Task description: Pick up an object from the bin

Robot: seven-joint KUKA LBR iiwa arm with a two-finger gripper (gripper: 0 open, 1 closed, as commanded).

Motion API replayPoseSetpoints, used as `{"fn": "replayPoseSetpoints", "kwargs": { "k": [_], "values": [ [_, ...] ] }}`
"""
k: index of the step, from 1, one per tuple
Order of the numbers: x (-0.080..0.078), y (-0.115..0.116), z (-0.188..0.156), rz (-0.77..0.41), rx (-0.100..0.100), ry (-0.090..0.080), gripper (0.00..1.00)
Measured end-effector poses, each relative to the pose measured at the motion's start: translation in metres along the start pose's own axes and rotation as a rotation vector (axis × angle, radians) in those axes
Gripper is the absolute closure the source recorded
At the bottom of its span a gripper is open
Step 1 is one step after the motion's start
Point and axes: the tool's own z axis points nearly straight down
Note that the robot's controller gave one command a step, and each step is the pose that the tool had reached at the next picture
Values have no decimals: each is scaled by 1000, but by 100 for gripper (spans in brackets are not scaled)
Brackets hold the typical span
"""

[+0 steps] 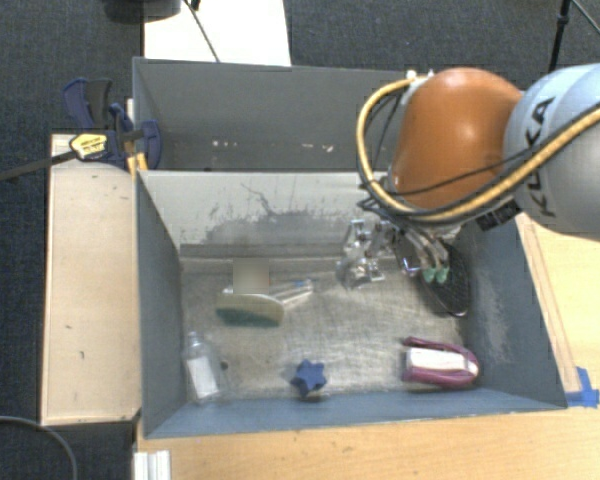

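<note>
My metal gripper (364, 254) hangs under the orange cover over the back right of the bin floor. Just to its right, against the right wall, lies a dark oval thing with a green bit (448, 282). A pale brush-like thing with a clear handle (258, 303) lies to the gripper's left, a short way off. I see nothing held in the gripper.
Along the front wall lie a small clear bottle (200, 370) at the left, a blue star-shaped piece (308, 376) in the middle and a purple and white thing (440, 364) at the right. The arm and its cables cover the bin's back right corner.
</note>
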Motion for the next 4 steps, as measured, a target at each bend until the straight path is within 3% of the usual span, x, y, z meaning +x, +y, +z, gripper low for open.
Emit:
{"fn": "replayPoseSetpoints", "kwargs": {
  "k": [1,2,3,4],
  "values": [
    [1,1,5,-2,0,8,0],
    [-30,32,73,149,-1,13,0],
    [-49,63,152,108,-2,2,0],
    [-53,102,142,-20,-3,5,0]
  ]
}}
